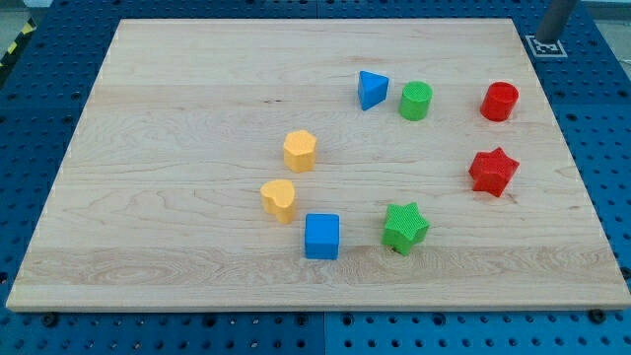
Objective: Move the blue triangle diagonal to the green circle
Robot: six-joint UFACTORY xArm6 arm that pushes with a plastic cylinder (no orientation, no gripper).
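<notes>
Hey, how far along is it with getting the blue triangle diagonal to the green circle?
Nothing looks done yet: the blue triangle sits directly beside the green circle, on its left in the view, nearly level with it rather than diagonal. Nothing is in hand; my tip is not visible among the blocks. The whole push is left.

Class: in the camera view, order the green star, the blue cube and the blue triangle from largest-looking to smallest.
1. Green star and blue cube: these look about alike, so I leave them unranked.
2. Blue triangle: looks smallest, though it sits nearer the view's top, possibly farther from the camera.
My tip shows at the top right, away from the blocks.
</notes>
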